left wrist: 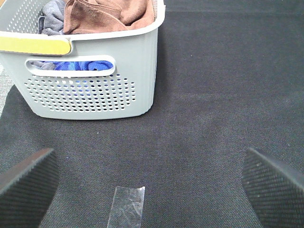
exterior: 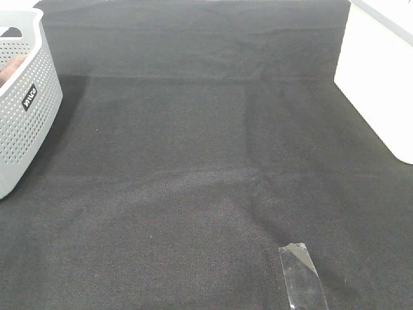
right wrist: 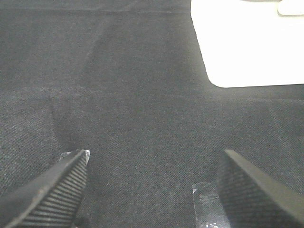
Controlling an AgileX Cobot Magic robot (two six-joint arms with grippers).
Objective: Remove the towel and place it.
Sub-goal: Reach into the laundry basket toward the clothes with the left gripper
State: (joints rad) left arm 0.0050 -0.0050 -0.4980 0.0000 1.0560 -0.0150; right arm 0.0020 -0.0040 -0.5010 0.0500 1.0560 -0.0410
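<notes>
The reddish-brown towel (left wrist: 111,14) lies bunched in the top of a grey perforated basket (left wrist: 90,90), over grey and blue cloth. In the exterior high view only a sliver of the towel (exterior: 10,70) shows inside the basket (exterior: 26,123) at the far left edge. My left gripper (left wrist: 152,185) is open and empty, high over the black cloth, a short way in front of the basket. My right gripper (right wrist: 152,183) is open and empty over the black cloth. Neither gripper shows in the exterior high view.
A black cloth (exterior: 206,161) covers the table. A white box (exterior: 381,84) stands at the right edge and shows in the right wrist view (right wrist: 247,42). Strips of clear tape lie on the cloth (exterior: 302,274), (left wrist: 127,208), (right wrist: 204,209).
</notes>
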